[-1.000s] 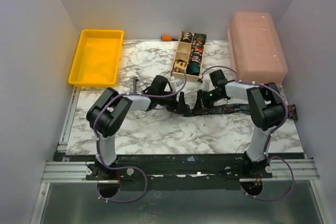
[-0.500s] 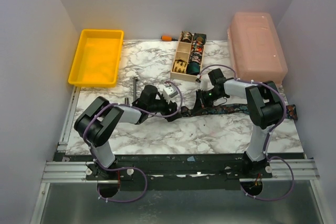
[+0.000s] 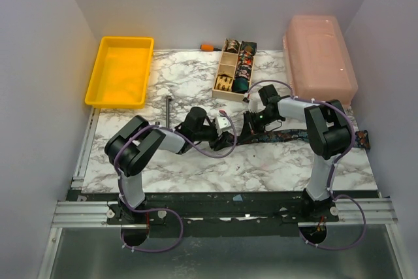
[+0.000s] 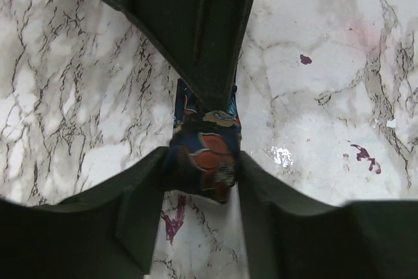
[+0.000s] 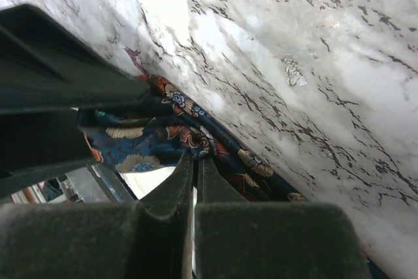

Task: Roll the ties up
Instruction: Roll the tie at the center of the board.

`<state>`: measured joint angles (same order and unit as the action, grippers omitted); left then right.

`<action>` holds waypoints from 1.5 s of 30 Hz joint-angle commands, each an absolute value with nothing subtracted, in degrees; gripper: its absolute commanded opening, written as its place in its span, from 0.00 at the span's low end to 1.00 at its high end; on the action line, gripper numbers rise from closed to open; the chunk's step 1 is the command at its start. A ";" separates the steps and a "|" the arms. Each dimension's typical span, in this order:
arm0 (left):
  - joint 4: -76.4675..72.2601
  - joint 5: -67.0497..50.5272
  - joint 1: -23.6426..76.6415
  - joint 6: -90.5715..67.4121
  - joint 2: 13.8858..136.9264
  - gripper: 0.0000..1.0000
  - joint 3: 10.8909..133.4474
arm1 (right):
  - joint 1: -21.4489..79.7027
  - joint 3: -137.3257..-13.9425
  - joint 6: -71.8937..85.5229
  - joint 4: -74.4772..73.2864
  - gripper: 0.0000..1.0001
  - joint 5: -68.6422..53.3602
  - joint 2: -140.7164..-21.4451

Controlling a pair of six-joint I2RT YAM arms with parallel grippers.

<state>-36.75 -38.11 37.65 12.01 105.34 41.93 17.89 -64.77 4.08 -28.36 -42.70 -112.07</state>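
Floral tie (image 3: 297,136) lies flat on marble table (image 3: 196,161), running from centre to R edge. L gripper (image 4: 202,161) clamps its bunched end btwn both fingers. R gripper (image 5: 194,161) sits just beside, jaws nearly together, pinching the fabric at the tips.

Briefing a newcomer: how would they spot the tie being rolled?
On the marble table, look in front of the wooden box. The tie is the long dark floral strip lying flat; the other ties sit coiled in the box.
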 commanded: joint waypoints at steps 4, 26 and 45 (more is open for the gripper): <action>-35.60 -38.66 38.74 12.25 103.22 0.33 43.26 | 17.62 -62.24 -0.22 -29.59 0.00 -29.28 -116.89; -9.08 -24.06 44.40 18.46 110.69 0.27 54.30 | 17.58 -61.00 3.65 -27.62 0.03 -36.83 -110.11; -0.09 -21.45 43.51 23.11 109.35 0.25 55.26 | 14.59 -67.08 0.60 -37.57 0.31 -37.71 -104.08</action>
